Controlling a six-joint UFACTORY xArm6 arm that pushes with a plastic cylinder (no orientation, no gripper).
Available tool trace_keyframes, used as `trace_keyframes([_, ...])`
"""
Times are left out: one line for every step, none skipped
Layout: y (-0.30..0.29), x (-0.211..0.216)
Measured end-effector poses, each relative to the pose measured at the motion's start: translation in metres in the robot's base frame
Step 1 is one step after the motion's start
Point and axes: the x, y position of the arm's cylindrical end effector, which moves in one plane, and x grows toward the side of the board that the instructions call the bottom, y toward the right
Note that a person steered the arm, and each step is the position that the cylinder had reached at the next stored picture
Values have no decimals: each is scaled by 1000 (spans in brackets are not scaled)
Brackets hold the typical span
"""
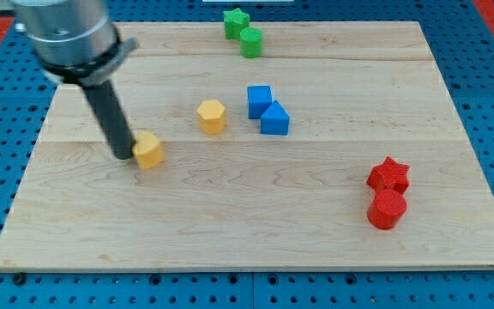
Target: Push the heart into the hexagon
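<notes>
Right now my tip (123,155) is pressing against the view's-left face of the yellow heart (148,151), which is sitting on the left part of the wooden board (316,223). With no jaws on this rod, there is nothing opening or closing; the tip is only pushing. The yellow hexagon (212,116) is waiting near the heart at about two o'clock. To drive the heart there cleanly, I judge the tip should be shifting round to the heart's eight o'clock side, so the push is running through its centre and it is not spinning off. Just beyond the hexagon, toward three o'clock, the blue cube (259,100) and a second blue block (274,119) are touching.
</notes>
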Motion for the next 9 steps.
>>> trace_keyframes([52, 0])
trace_keyframes([59, 13])
trace_keyframes([66, 23])
trace_keyframes([113, 23])
trace_keyframes([148, 13])
trace_keyframes([154, -12])
trace_keyframes([151, 19])
trace_keyframes([121, -5])
trace_keyframes([99, -43])
